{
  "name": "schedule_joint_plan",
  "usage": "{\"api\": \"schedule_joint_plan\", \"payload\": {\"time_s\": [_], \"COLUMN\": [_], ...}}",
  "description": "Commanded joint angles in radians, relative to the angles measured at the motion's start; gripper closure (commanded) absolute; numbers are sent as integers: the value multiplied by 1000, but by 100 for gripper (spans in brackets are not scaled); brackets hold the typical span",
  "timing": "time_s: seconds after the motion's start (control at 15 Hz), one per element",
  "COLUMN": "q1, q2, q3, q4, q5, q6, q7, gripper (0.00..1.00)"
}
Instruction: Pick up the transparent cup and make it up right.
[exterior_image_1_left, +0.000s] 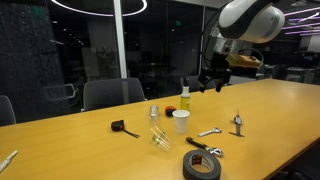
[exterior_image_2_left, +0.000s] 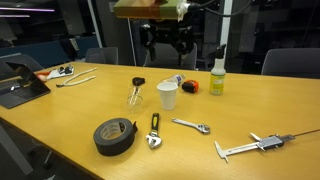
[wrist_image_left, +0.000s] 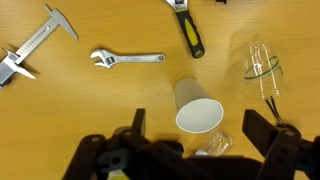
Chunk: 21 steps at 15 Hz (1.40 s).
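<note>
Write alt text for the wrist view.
Open gripper hovers above a wooden table, framing an upright white cup; the transparent cup lies on its side at upper right. A silver wrench and calipers lie at left.

In an exterior view the camera stood off to the side of the counter (exterior_image_1_left: 90, 150), slightly above its top, and looked along the wood toward the arm (exterior_image_1_left: 250, 20) at the upper right. In an exterior view the camera sat higher, at the counter's opposite edge, and faced the arm across it, with the tape roll (exterior_image_2_left: 115, 136) nearest the lens. Both exterior views held the white cup (exterior_image_1_left: 180, 121) and the bottle (exterior_image_2_left: 217, 78) at middle range. The wrist view looked straight down from close above, the claw (wrist_image_left: 194, 125) entering from the bottom edge. It shared the white cup and the wrench (wrist_image_left: 127, 59) with those 2 views.
</note>
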<state>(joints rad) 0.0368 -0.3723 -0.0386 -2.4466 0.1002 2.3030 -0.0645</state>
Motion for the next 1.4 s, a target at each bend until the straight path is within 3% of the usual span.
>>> {"api": "schedule_joint_plan", "payload": {"time_s": [0.0, 0.27, 0.73, 1.33], "q1": [-6, -3, 40, 173], "q2": [34, 160, 455, 810], "q3": [13, 63, 165, 142], "q4": [40, 171, 547, 1000], "q5": [36, 67, 2, -67], "q6": [-8, -42, -227, -590], "q7": [74, 282, 645, 1029], "gripper": [0, 0, 0, 0]}}
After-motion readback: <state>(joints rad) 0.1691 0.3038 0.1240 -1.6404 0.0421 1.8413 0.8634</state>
